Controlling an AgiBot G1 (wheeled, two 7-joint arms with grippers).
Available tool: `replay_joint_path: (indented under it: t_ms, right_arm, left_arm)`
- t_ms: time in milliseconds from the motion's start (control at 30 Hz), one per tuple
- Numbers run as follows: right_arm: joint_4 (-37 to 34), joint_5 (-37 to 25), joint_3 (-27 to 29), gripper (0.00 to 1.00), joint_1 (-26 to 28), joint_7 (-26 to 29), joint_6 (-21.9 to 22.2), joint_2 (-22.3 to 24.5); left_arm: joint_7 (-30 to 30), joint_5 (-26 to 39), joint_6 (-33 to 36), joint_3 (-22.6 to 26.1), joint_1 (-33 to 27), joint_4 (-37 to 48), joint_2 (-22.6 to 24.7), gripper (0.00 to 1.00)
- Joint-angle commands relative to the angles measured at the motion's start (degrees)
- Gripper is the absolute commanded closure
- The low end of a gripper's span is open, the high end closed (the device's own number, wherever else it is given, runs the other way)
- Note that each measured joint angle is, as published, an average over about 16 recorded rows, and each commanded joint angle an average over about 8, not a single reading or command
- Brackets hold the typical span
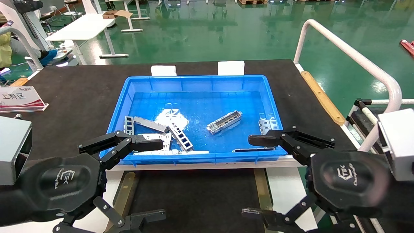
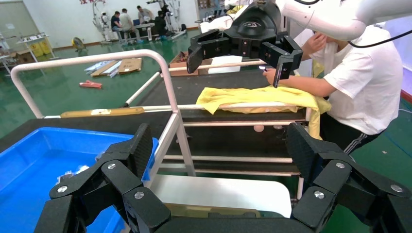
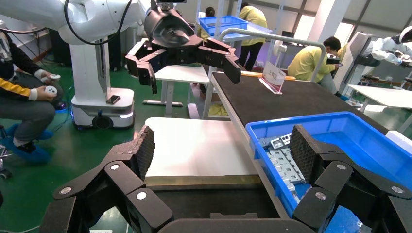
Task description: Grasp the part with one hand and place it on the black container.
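head view: both pincers spread wide

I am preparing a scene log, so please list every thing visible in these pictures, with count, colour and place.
part: one, silver-grey, lying alone mid-bin, right of centre.
blue bin: one, blue, on the table mat ahead of both grippers.
other metal pieces: several, pale grey, piled in the bin's near-left corner; a few more at its right wall.
black container: one, black with tan strips, below the bin's near edge, between the grippers.
table mat: one, black, under the bin.
sign: one, white and red, far left on the mat.
left gripper: black, open, near-left of the bin.
right gripper: black, open, near-right of the bin.
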Motion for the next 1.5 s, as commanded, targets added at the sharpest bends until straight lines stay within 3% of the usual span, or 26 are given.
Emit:
replay_joint_path:
  t_ms: [33, 1100, 1500]
  right_arm:
    - [0.0, 0.0, 0.0, 0.00, 0.0, 0.0, 0.0, 0.0]
    - [0.0, 0.0, 0.0, 0.00, 0.0, 0.0, 0.0, 0.0]
    - [0.0, 0.0, 0.0, 0.00, 0.0, 0.0, 0.0, 0.0]
  left_arm:
    - [0.0, 0.0, 0.0, 0.0, 0.0, 0.0, 0.0, 0.00]
    - [-0.6, 2.5, -2.6, 0.3, -0.8, -0.9, -0.1, 0.00]
    - [1.2, 7.4, -8.2, 2.3, -2.3, -0.9, 5.3, 0.00]
